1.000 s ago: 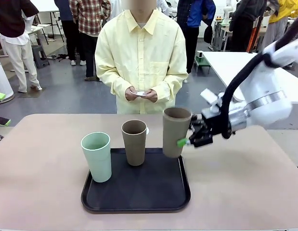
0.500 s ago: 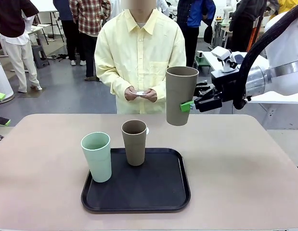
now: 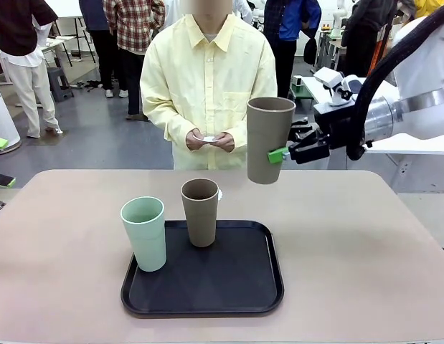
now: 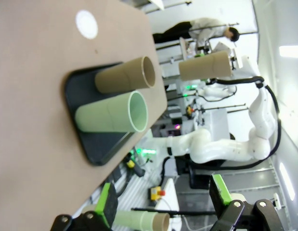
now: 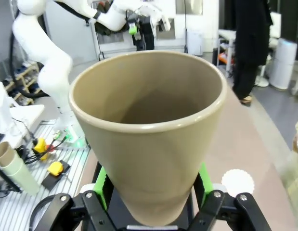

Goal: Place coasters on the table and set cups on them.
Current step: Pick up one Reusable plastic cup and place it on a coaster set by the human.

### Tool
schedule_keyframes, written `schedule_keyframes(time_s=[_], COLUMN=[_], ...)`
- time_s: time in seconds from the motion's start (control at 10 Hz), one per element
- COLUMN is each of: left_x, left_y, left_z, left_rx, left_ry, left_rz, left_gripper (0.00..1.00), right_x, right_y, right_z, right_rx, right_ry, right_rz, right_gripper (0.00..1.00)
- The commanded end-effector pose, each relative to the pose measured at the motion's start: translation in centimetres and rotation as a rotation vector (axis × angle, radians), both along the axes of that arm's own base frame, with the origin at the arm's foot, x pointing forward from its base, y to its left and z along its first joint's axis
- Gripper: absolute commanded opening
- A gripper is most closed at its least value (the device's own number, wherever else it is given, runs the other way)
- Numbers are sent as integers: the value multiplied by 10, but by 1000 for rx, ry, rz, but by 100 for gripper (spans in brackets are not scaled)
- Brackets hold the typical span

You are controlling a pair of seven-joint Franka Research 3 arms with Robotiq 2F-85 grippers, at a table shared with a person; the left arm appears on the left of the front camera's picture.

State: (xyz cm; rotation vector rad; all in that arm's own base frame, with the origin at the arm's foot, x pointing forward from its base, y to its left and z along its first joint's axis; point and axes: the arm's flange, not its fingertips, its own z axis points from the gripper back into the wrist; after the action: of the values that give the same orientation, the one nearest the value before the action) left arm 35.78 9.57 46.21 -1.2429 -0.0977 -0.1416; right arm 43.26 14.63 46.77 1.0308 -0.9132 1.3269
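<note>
My right gripper [image 3: 279, 155] is shut on a taupe cup [image 3: 267, 140] and holds it upright in the air, above the right part of the tray. In the right wrist view that cup [image 5: 149, 125] sits between the green pads [image 5: 103, 185]. A second taupe cup [image 3: 200, 212] and a mint green cup [image 3: 144, 233] stand on the black tray [image 3: 229, 287]. One white coaster [image 4: 86, 24] lies on the table beyond the tray; its edge [image 3: 219, 194] peeks out behind the taupe cup. My left gripper [image 4: 163, 207] is open with nothing between its fingers.
A person in a pale yellow shirt stands at the far side, both hands [image 3: 209, 140] together holding something small and white. The coaster [image 5: 238, 183] lies below and left of the held cup. Bare tabletop lies right of the tray.
My right gripper lifted the taupe cup up off the tray's far right corner and now holds it in the air. The other cups have not moved.
</note>
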Motion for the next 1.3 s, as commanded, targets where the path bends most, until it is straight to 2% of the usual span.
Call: schedule_keyframes(time_s=[0.0, 0.3, 0.5, 0.7, 0.8, 1.2], left_x=[0, 0, 0, 0, 0, 0], left_y=[1, 1, 1, 1, 1, 1], left_z=[1, 1, 1, 1, 1, 1], left_rx=[-8, -8, -8, -8, -8, -8], left_ry=[-12, -12, -12, -12, -12, -12], left_rz=[-3, -3, -3, -3, -3, -3], left_gripper=[100, 100, 100, 100, 100, 100], right_x=[45, 111, 140, 145, 140, 145], right_y=[27, 57, 67, 74, 62, 65], right_z=[13, 7, 1, 1, -9, -9], right_rx=[12, 62, 89, 75, 68, 66], right_ry=[-10, 20, 57, 83, 41, 55], right_rz=[-3, -46, -98, -137, -83, -98], right_gripper=[81, 81, 81, 81, 81, 81])
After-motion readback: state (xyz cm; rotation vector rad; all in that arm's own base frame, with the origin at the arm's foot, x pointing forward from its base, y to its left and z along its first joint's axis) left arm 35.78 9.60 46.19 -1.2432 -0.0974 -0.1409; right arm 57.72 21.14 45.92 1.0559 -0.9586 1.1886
